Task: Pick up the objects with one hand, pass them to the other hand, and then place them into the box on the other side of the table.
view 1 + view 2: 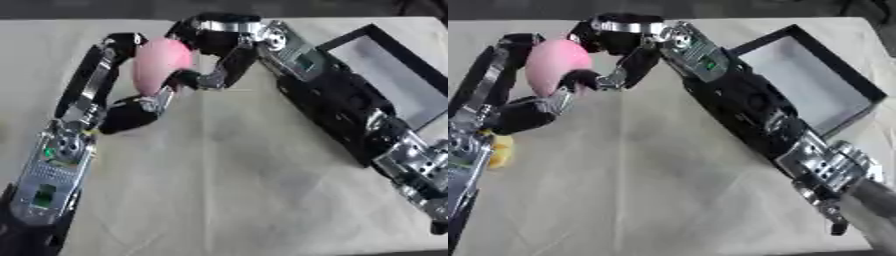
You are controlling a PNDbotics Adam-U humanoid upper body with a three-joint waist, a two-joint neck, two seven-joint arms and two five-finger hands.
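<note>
A pink egg-shaped object [160, 64] is held above the table at the upper left. My left hand [91, 82] comes up from the lower left; its fingers curl round the object's left side and top, and its thumb lies beneath it. My right hand [220, 42] reaches across from the right. Its fingers curl down round the object's right side, with a fingertip touching the lower right. A black box [800, 80] with a grey floor lies open at the right edge of the table, behind my right forearm.
A small yellow thing [500, 150] lies on the table beside my left forearm. The cloth-covered tabletop [227, 190] stretches bare between the two arms. My right forearm [350, 110] slants across the table in front of the box.
</note>
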